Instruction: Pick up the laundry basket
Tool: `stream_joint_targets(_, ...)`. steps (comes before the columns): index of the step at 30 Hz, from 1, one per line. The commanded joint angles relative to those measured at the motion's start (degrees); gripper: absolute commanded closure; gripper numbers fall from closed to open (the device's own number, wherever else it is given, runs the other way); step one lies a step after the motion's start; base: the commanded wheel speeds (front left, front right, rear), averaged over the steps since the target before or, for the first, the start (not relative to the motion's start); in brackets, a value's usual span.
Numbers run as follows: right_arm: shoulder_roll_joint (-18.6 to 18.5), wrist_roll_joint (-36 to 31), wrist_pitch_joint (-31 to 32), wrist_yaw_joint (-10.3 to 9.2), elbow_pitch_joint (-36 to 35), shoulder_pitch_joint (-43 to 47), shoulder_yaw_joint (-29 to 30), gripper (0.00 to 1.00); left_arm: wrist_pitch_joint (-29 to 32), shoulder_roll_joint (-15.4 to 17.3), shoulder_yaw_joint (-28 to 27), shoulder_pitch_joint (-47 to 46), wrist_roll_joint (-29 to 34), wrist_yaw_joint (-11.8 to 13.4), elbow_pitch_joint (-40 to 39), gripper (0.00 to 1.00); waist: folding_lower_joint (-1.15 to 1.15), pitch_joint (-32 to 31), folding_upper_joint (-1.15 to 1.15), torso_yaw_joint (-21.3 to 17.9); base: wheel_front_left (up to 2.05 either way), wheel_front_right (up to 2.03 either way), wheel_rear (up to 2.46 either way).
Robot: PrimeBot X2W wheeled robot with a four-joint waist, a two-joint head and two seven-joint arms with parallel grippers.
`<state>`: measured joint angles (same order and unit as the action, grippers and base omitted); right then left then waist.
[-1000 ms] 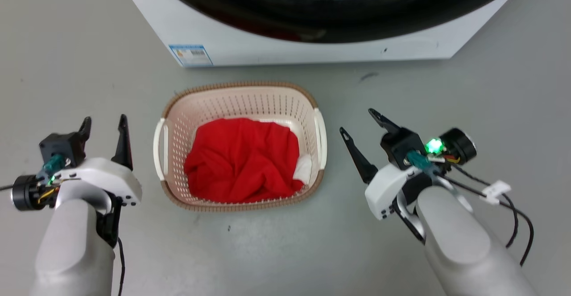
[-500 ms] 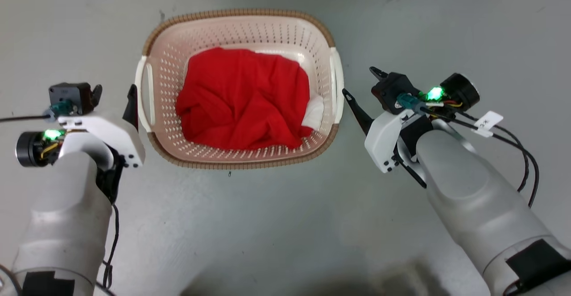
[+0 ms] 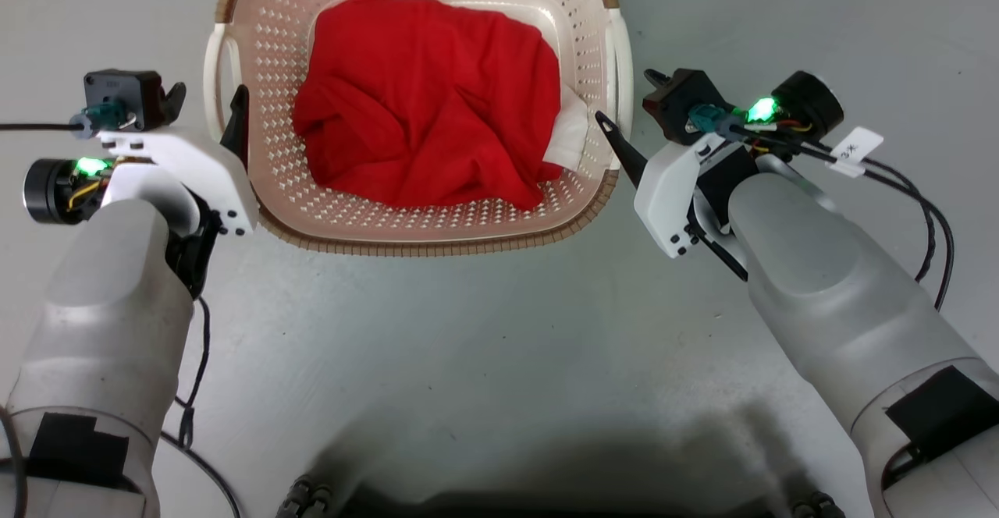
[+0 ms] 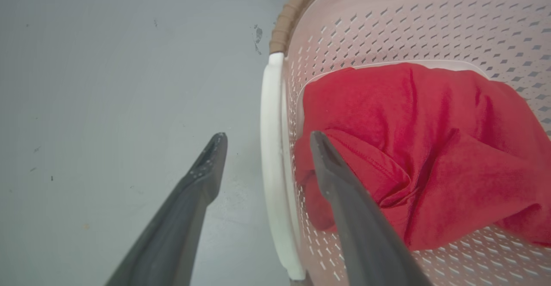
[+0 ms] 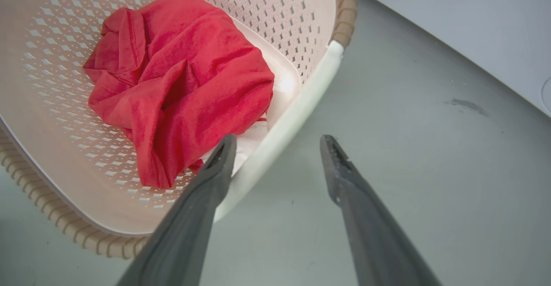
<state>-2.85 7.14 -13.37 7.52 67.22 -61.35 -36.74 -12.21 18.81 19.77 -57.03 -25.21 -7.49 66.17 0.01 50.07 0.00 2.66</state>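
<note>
Head view: laundry basket (image 3: 437, 220) on floor (image 3: 468, 331) straight ahead. L gripper (image 4: 267, 135) wide astride left handle (image 4: 272, 182); R gripper (image 5: 279, 138) wide astride right handle (image 5: 301, 105). Pre-grasp step. Next: you close both, lift level.

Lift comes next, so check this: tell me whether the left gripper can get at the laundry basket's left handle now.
Probably yes. The left gripper is open and straddles the white handle of the laundry basket, one finger over the floor, the other inside above the red garment; nothing lies between.
</note>
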Motion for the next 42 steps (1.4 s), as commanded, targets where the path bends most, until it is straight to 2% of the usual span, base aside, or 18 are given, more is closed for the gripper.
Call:
stream_joint_targets(1,-0.1,0.4,0.2,-0.06,0.6,-1.3,-0.5,0.00,0.0,-0.2,0.9,-1.3,-0.7,0.0,0.3,0.00,-0.01,1.1,0.00,0.3,0.00,0.00,0.00)
stream_joint_targets(16,-0.2,4.0,1.5,-0.08,2.4,-3.7,-4.0,0.00,1.3,-0.6,9.3,-5.2,-6.7,0.0,3.0,0.00,-0.01,4.6,0.00,0.7,0.00,0.00,0.00)
stream_joint_targets(17,-0.2,4.4,1.9,-0.08,2.4,-3.4,-4.4,0.00,1.5,-0.6,9.8,-5.3,-7.0,0.0,3.1,0.48,-0.01,4.6,0.00,0.6,0.00,0.00,0.00)
stream_joint_targets(18,-0.2,4.8,2.0,-0.08,2.1,-3.2,-4.8,0.91,1.5,-0.5,10.3,-5.4,-7.2,0.0,3.2,1.00,-0.01,4.6,0.00,0.6,0.00,0.00,0.00)
stream_joint_targets(19,-0.2,5.3,2.0,-0.08,1.9,-3.2,-5.1,1.00,1.6,-0.5,10.8,-5.4,-7.6,0.0,3.3,1.00,-0.01,4.5,0.00,0.5,0.00,0.00,0.00)
stream_joint_targets(32,-0.2,8.8,3.5,0.34,2.9,-0.6,-8.8,1.00,3.3,-0.9,16.5,-2.6,-11.8,0.1,3.9,1.00,-0.01,-1.0,0.00,0.2,0.00,0.00,0.00)
stream_joint_targets(42,-0.1,15.5,7.8,0.31,2.9,5.5,-13.2,1.00,8.4,-0.9,21.8,4.4,-17.6,0.1,2.8,1.00,-0.01,-12.7,0.00,-1.1,0.00,0.00,0.00)
